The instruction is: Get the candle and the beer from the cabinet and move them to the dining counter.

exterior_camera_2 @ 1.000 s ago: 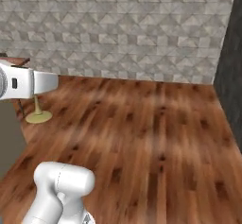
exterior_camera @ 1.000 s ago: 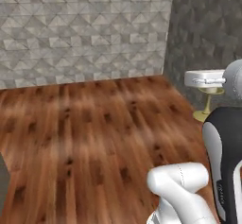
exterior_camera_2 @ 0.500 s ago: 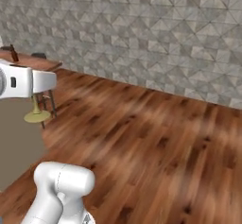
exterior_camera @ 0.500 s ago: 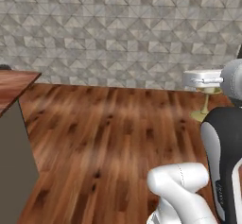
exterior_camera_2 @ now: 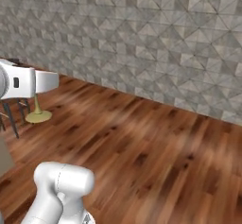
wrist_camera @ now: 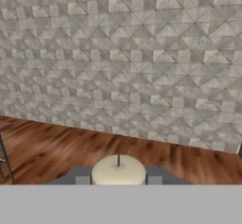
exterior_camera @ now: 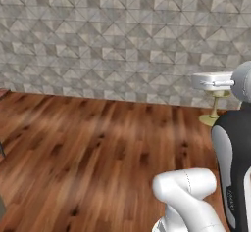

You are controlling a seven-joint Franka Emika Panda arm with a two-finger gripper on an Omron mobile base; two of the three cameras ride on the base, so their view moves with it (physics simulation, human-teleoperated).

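Observation:
My gripper [wrist_camera: 118, 178] is shut on the candle [wrist_camera: 118, 170]. In the hand view its white top and wick sit between the two finger tips. In the left base view the white hand [exterior_camera: 212, 82] sticks out level at the right, and the candle's brass stem and round foot [exterior_camera: 213, 119] hang below it. The right base view has the hand [exterior_camera_2: 45, 82] at the left with the brass foot [exterior_camera_2: 38, 116] under it. A reddish-brown corner [exterior_camera: 2, 93] at the far left edge may be the dining counter. The beer and the cabinet are out of view.
A grey tiled wall [exterior_camera: 122, 40] runs across ahead, above a wide wood-plank floor [exterior_camera: 98, 152]. Thin dark stool legs [exterior_camera_2: 10, 119] stand at the left of the right base view, and one dark leg [wrist_camera: 4, 161] shows at the hand view's left edge.
The whole picture has swept sideways, so the base has turned: the dark wall corner and the counter slid out of frame. The candle stays in the gripper in the same pose.

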